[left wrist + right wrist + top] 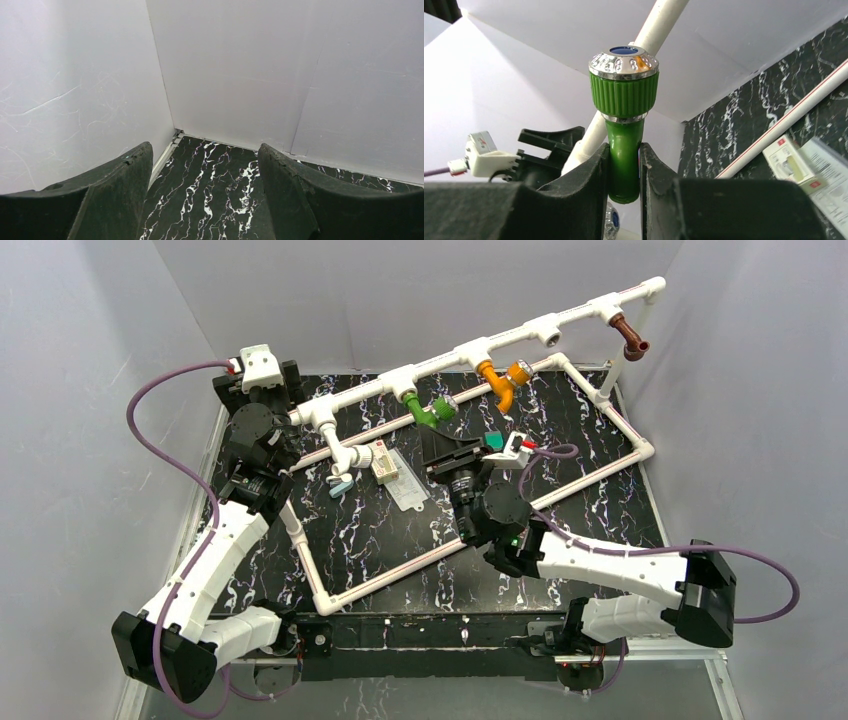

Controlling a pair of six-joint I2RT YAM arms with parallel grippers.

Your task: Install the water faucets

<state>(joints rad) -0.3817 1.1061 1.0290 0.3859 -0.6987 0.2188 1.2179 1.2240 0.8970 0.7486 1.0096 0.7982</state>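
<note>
The right claw [624, 167] is clamped on the green faucet [624, 95] just below its ribbed knob. In the overhead view the faucet hangs from the white pipe [440, 362] at upper centre. The left claw [205, 165] stands spread wide and empty at upper left, over the marbled tabletop [400, 540].

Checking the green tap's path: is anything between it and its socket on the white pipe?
Nothing visible. The right gripper is shut directly on the green faucet, and in the top view the faucet's upper end already meets its tee socket on the white pipe.
</note>
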